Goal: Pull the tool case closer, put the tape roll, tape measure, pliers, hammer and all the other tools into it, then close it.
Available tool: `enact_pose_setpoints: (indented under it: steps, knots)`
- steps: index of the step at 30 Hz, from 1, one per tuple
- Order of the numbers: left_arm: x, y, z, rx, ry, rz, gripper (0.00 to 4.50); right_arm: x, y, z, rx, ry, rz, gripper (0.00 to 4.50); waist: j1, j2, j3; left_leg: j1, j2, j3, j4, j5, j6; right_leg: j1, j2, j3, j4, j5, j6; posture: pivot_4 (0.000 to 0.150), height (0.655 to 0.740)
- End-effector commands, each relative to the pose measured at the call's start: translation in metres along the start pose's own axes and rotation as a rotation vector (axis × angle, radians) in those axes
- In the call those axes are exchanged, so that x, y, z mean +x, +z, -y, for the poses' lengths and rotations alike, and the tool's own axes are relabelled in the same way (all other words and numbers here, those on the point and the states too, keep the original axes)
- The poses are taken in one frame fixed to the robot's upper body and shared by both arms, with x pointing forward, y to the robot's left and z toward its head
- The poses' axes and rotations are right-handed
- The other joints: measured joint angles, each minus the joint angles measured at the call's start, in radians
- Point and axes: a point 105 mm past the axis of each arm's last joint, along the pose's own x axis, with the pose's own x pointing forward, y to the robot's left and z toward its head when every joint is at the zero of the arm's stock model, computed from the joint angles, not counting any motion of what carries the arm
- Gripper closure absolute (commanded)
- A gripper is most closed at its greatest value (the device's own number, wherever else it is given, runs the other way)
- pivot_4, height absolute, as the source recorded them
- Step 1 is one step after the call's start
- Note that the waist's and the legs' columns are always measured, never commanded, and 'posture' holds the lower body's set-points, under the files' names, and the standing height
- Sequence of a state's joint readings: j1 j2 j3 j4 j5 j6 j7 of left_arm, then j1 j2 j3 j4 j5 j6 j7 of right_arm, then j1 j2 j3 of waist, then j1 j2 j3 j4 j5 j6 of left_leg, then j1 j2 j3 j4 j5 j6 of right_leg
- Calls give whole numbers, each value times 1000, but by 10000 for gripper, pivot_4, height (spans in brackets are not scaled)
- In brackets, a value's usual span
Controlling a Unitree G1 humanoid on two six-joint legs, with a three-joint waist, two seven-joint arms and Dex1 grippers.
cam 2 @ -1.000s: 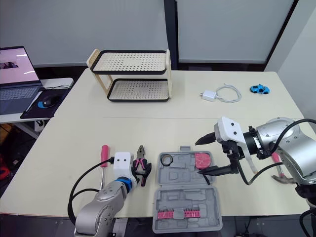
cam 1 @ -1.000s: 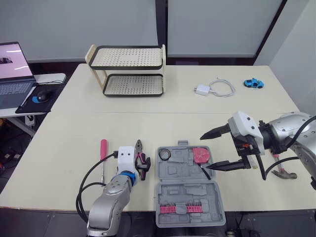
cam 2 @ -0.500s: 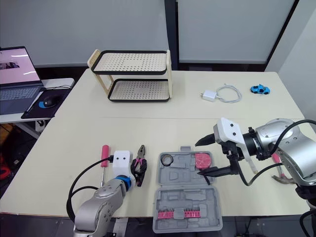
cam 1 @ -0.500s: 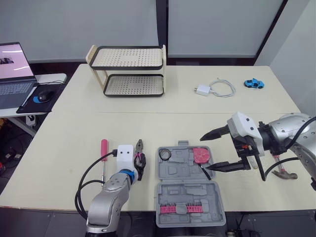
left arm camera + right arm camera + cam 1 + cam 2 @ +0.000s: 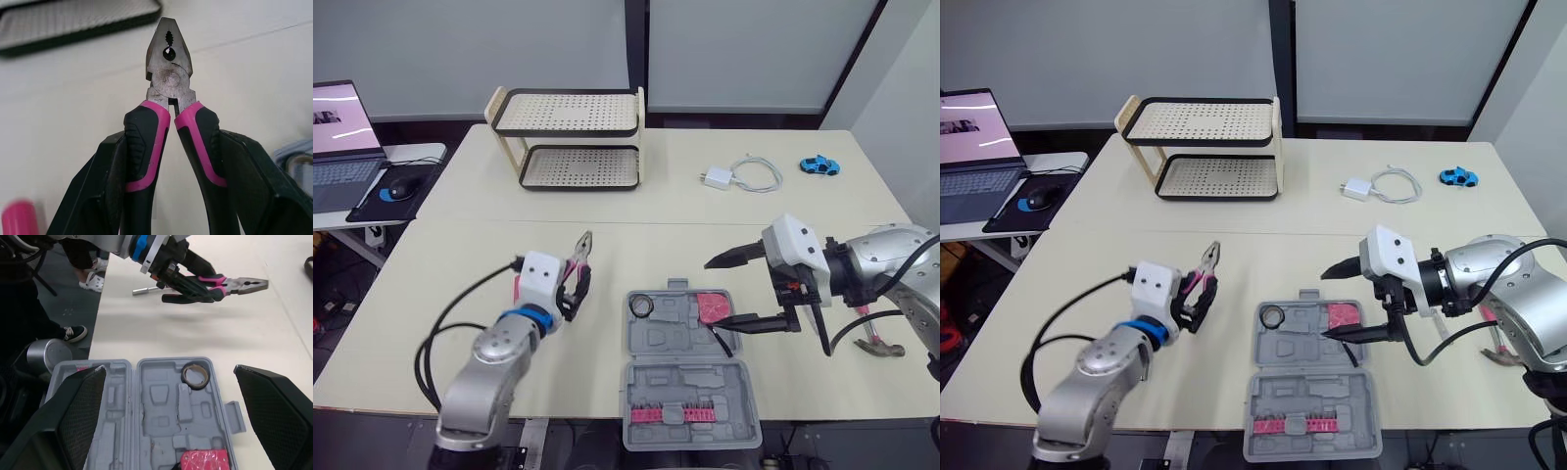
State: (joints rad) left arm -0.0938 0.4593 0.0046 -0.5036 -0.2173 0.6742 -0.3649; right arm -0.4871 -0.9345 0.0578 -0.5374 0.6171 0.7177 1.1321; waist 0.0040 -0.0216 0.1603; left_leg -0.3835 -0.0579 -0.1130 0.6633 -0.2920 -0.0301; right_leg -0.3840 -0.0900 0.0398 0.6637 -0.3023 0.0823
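Since the left end effector (image 5: 568, 297) has the pliers (image 5: 578, 255) clamped by their pink handles, nose pointing away over the worktop (image 5: 450, 245), the open tool case (image 5: 677, 384) lies just to its right, under the wide-open, empty right end effector (image 5: 722, 294).

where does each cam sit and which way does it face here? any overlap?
Left eye: on the head, facing forward and down over the table; both arms show, left gripper and right gripper.
Right eye: beside it, same scene, same arms.
Left wrist: looks along its jaws, shut on the pliers, toward the rack.
Right wrist: looks between its open jaws down at the case; the left gripper shows beyond.
Shared: pliers in all four; case in both eyes and right wrist.
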Motion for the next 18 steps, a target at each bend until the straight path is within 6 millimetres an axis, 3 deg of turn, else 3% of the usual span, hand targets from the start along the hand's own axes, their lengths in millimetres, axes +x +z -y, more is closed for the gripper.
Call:
enact_pose_setpoints:
  steps: [1,6,10,18]
  knots:
    - [5,34,28,146,-299,99,20240,-7,13,-4,-52,-74,13,0,4,0,0,0,0,0,0,0,0,0,0,0,0,0,0,1500,7400]
    - [13,43,53,257,-617,54,20243,-12,9,-14,-39,-175,-19,0,2,0,0,-1,0,0,0,0,0,-1,0,0,0,0,0,1500,7400]
    - [9,39,72,366,-857,-7,20250,-15,-5,-29,-12,-237,-68,0,-6,0,0,-2,0,0,-1,0,0,-2,1,0,0,0,0,1500,7400]
    - [13,37,87,488,-1025,-76,20273,1,-30,-42,30,-292,-148,0,-11,0,1,-1,0,1,1,-1,3,-1,2,1,3,0,0,1500,7400]
